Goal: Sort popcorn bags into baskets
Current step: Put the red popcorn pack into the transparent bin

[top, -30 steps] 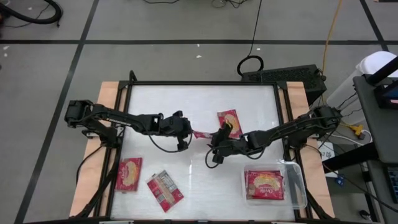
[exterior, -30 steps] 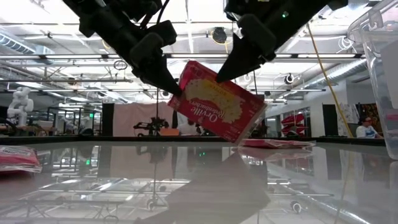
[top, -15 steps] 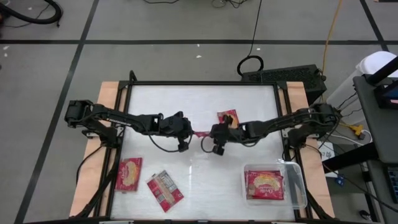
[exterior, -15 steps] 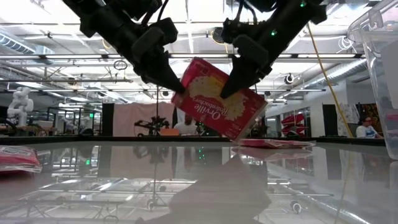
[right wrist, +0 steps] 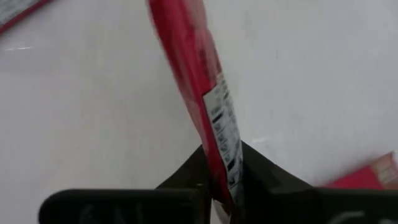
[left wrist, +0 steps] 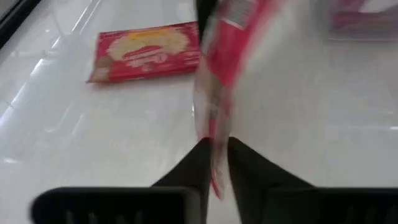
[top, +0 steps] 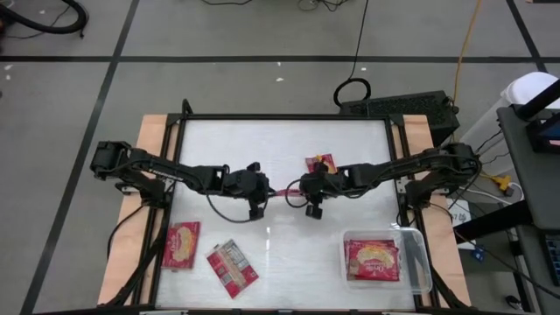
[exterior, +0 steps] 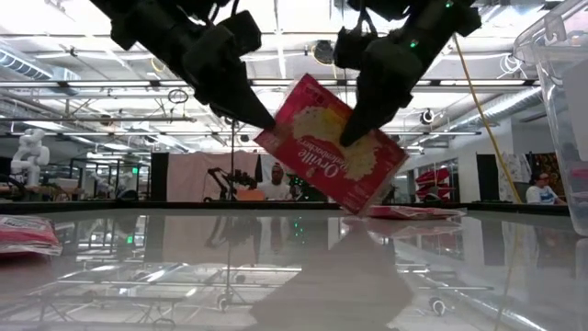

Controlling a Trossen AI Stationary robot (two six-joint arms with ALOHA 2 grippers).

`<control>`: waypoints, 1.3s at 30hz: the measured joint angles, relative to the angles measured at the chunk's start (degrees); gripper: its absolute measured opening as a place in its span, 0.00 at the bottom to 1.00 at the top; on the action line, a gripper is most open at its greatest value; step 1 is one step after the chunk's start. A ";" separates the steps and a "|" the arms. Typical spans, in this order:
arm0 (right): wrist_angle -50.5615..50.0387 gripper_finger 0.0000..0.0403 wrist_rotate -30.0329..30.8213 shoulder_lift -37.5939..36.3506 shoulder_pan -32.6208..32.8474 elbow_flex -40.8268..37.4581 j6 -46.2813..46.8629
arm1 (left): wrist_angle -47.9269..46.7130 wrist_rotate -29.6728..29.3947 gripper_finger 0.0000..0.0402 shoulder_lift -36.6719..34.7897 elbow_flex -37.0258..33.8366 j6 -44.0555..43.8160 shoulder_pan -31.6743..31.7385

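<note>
One red popcorn bag (exterior: 331, 147) stands on edge in the air over the middle of the table, between my two grippers. It shows as a thin red strip in the high view (top: 283, 190). My left gripper (top: 264, 192) is just opening at its left end. My right gripper (top: 303, 187) is shut on its right part. Other bags lie flat on the table: one near the far side (top: 321, 163) and two at the near left (top: 181, 245) (top: 232, 264). The clear bin (top: 420, 262) at the near right holds a bag (top: 373, 259). My left gripper has the bag's upper left corner (exterior: 266, 129) between its two fingers, one on each face (left wrist: 214, 163). The fingers slant down from the table's left. The bag is tilted, its left end high. My right gripper pinches the bag across its upper long edge (exterior: 354, 129), one finger on each face (right wrist: 225, 165). The fingers slant down from above and the right. The bag's lower right corner (exterior: 363, 204) hangs low, close over the table.
The bag near the far side lies just behind the held bag and also shows in the low view (exterior: 409, 211). The bin's wall (exterior: 560, 110) rises at the near right. Wooden boards (top: 144, 175) run along the table's left and right edges.
My right gripper has come down a little and closed onto the held bag from above; its fingers now reach across the bag's upper edge. The bag has shifted a little to the right and its upper edge has risen. My left gripper has begun to let go.
</note>
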 joint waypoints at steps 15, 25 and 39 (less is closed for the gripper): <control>-34.77 0.08 -7.65 -3.16 -0.03 21.73 2.00 | -6.56 -19.69 0.65 -8.58 0.07 -9.33 -5.04; -54.41 0.07 -16.99 -3.19 0.85 35.11 5.49 | -12.61 -19.74 0.55 -7.45 -0.25 -13.82 -11.76; -72.80 0.07 -41.50 -3.84 4.09 37.16 15.44 | -5.24 -21.47 0.42 -7.61 -5.64 -15.15 -15.30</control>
